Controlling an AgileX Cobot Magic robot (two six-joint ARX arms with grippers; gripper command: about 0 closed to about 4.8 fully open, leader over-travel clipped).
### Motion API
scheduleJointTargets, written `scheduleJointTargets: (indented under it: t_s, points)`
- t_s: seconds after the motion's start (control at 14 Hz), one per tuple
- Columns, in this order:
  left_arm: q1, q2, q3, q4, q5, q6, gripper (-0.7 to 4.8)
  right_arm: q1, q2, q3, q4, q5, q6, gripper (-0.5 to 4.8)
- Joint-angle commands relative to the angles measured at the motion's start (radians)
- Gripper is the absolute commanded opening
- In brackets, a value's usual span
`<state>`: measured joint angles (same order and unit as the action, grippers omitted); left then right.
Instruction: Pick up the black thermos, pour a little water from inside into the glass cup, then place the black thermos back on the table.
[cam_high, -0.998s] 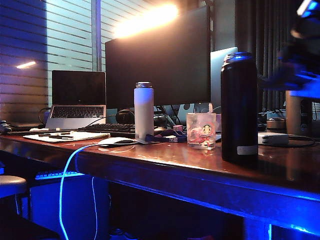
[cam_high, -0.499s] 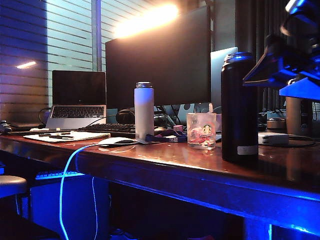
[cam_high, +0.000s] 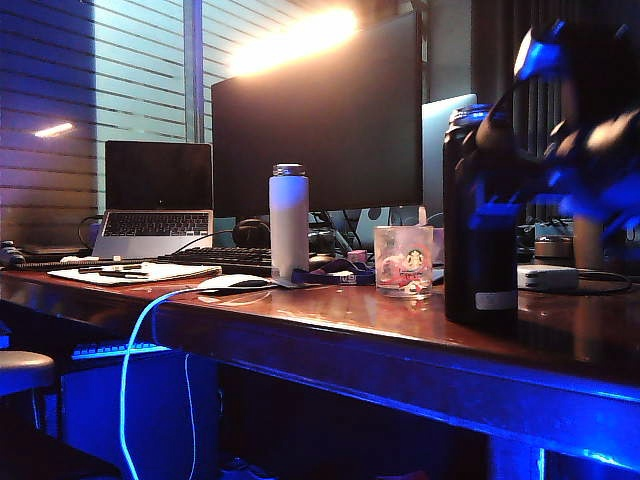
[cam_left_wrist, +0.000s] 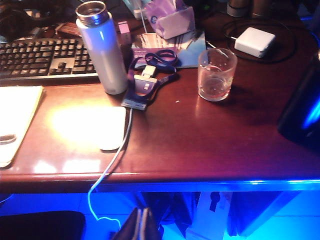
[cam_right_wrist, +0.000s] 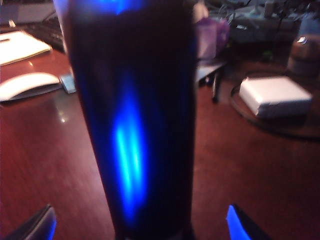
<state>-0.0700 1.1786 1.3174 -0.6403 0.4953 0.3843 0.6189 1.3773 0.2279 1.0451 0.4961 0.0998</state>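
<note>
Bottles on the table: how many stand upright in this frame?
2 clearly: the white bottle left of the glass cup, and the black thermos right of it, with the open right gripper around it. Another may be hidden behind the blurred arm.

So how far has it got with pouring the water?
Nothing is poured yet: the black thermos stands upright on the table beside the glass cup. In hand: the right gripper, open, reaches around the thermos. The left gripper waits off the table edge. Gripping, pouring and setting down remain.
</note>
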Motion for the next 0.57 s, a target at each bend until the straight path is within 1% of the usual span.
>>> scheduleJointTargets:
  t_s: [0.07,0.29,0.43,0.57]
  points:
    - [0.000,-0.003,0.003,0.010,0.002,0.001,0.23,0.001,0.128,0.029,0.142,0.025,-0.002,4.79]
    - [0.000,-0.003,0.003,0.010,0.002,0.001,0.23,0.000,0.160,0.090,0.136,0.026,-0.005,4.79]
    - [-0.001,-0.003,0.003,0.010,0.002,0.001,0.23,-0.002,0.168,0.119,0.126,0.032,-0.034,4.79]
    - [-0.001,-0.003,0.003,0.010,0.002,0.001,0.23,-0.002,0.199,0.143,0.126,0.056,-0.033,4.79]
